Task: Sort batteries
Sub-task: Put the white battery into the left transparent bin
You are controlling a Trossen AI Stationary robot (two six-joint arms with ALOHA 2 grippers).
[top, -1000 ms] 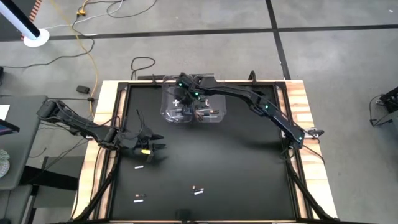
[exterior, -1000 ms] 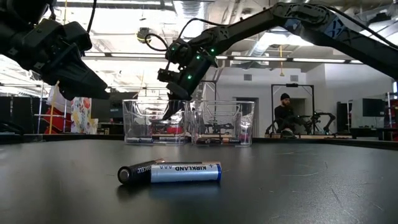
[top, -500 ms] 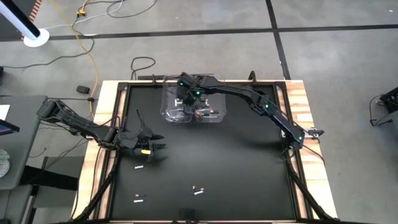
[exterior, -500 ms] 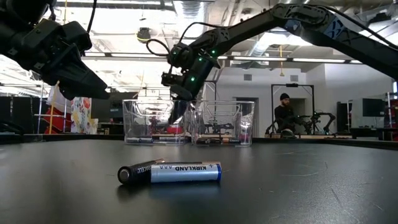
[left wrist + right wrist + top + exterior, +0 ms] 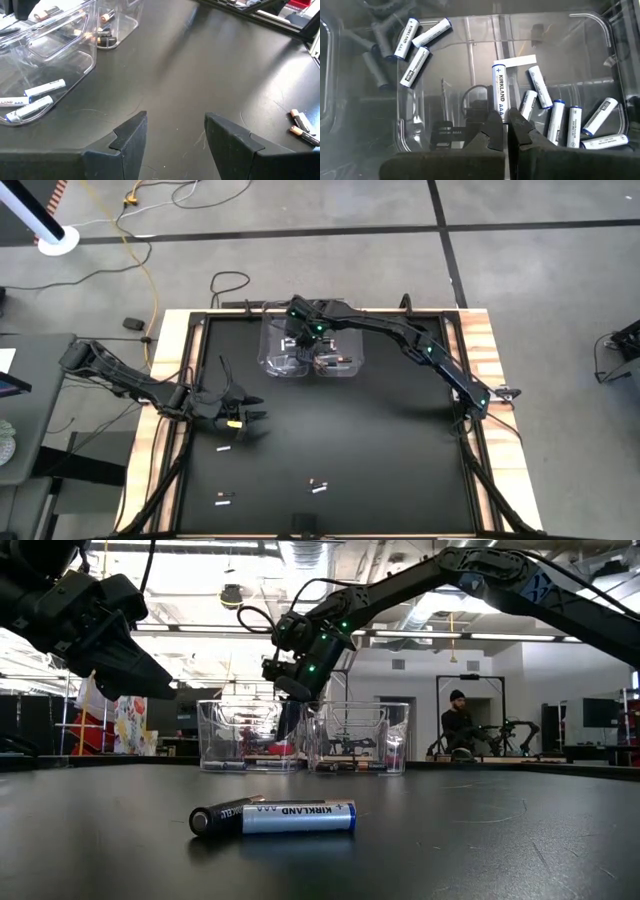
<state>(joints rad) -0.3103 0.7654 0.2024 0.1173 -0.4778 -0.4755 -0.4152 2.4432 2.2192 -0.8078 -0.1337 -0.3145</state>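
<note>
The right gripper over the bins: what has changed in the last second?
The right gripper, shut and empty, shifted slightly toward the right bin, still over the left bin. The left gripper stayed open over the table, and the loose batteries did not move.

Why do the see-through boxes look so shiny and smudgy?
In the right wrist view, the clear bin catches glare and mirrors the white batteries as grey ghosts. In the low view, bright ceiling lights wash out the background while the near battery stays sharp.
</note>
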